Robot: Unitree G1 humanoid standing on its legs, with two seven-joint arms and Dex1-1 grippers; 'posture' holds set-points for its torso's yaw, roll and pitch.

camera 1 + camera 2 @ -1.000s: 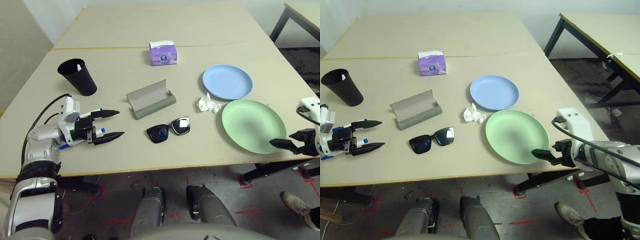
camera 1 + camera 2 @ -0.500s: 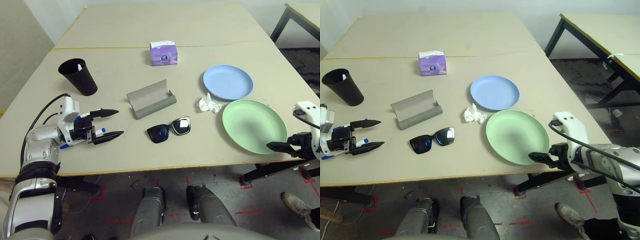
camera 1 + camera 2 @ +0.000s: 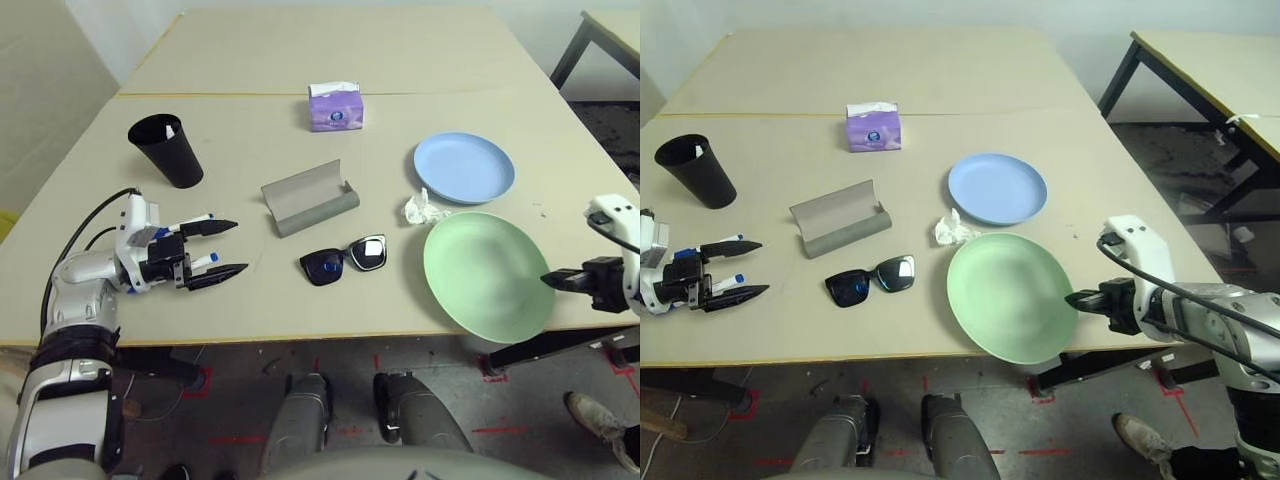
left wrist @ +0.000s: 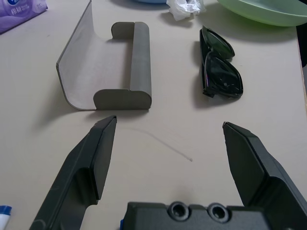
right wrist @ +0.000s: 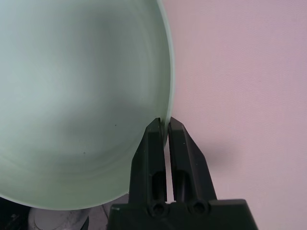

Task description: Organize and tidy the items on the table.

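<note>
My right gripper [image 5: 165,125] is shut on the near-right rim of the green plate [image 3: 485,275], which sits tilted with its front edge out over the table's edge [image 3: 300,335]. The light-blue plate [image 3: 464,167] lies behind it, with the crumpled tissue [image 3: 422,209] between them. Black sunglasses [image 3: 345,259] lie at centre, in front of the open grey glasses case [image 3: 308,197]. At the front left my left gripper [image 3: 228,248] rests open and empty on the table, pointing at the case [image 4: 108,67]. Two blue-capped markers [image 3: 205,259] lie along its fingers.
A black cup [image 3: 167,150] stands at the back left and a purple tissue box [image 3: 337,106] at the back centre, just in front of the seam line. Bare tabletop stretches behind the seam and between the left gripper and the sunglasses. A second table's dark leg [image 3: 1120,75] is off to the right.
My right gripper has shut on the green plate's rim, and the plate has shifted left and toward the front edge, closer to the tissue. The left arm has stayed in place.
</note>
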